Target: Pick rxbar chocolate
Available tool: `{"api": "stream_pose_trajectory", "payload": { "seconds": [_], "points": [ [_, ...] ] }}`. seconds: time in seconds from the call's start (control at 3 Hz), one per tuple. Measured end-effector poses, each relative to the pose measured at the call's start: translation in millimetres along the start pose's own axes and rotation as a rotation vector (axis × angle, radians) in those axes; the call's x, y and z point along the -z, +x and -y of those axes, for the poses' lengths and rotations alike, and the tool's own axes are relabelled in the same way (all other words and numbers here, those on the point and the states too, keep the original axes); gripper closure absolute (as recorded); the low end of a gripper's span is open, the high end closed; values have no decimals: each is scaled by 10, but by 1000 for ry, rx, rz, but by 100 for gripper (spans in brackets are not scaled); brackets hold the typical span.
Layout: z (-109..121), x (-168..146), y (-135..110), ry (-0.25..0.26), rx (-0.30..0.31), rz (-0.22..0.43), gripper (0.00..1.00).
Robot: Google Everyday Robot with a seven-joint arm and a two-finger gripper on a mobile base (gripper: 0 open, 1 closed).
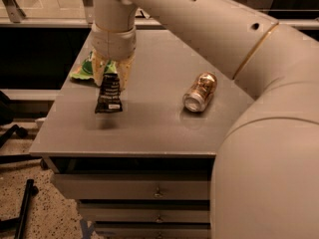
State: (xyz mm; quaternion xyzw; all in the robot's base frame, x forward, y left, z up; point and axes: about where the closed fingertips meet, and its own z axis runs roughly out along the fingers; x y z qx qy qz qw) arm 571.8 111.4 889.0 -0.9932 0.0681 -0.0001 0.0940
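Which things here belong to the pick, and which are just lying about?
Belonging to the job: rxbar chocolate, hanging above the table; gripper, shut on its top end.
Lying about: green snack bag behind the gripper; copper drink can on its side.
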Motion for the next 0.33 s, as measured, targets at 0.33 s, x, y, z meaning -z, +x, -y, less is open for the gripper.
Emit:
{"api": "stream_pose_trajectory", "payload": {
  "seconds": [0.33],
  "points": [
    [17, 202, 138, 58, -19, -10, 100]
  ]
}}
